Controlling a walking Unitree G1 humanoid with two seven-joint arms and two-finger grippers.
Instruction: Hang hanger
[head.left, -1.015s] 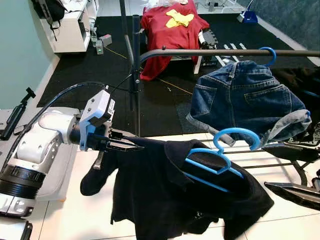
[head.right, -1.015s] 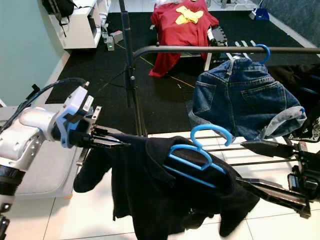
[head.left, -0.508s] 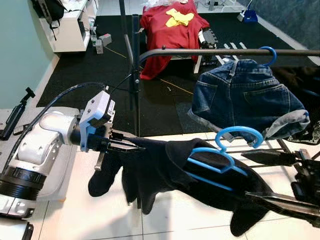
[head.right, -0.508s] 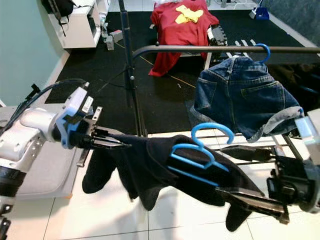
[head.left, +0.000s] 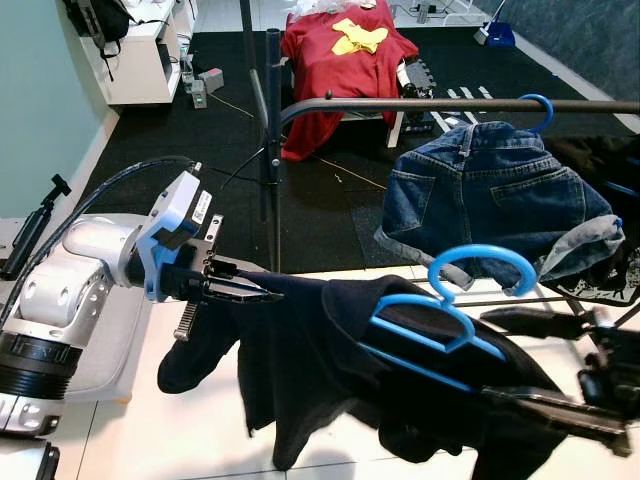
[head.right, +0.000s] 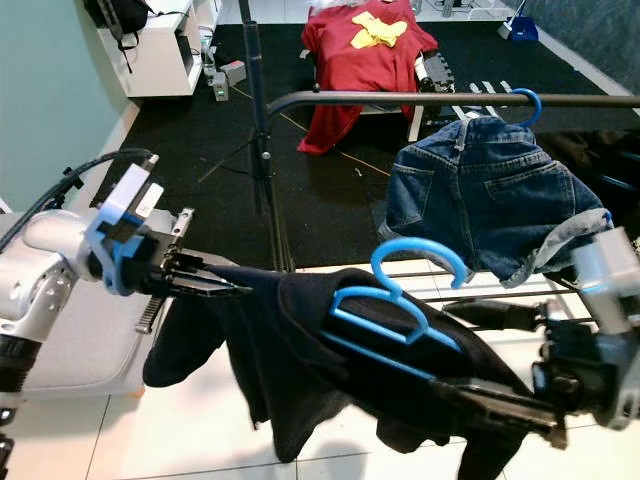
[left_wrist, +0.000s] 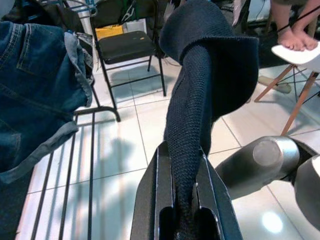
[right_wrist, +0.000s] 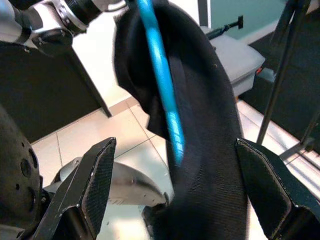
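Left gripper (left_wrist: 184, 200) pinches black garment (head.left: 330, 370); right gripper's (right_wrist: 170, 165) fingers apparently spread.

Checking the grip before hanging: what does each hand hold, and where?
The left hand pinches a shoulder of the black garment. The right hand appears to support the garment's other end beside the blue hanger; its fingers look spread.

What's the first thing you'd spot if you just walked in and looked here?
A big black garment on a blue hanger is stretched between the robot's two arms, right in front. The left gripper pinches one end of the cloth and the right gripper is at the other. Behind, denim shorts hang on a dark rail.
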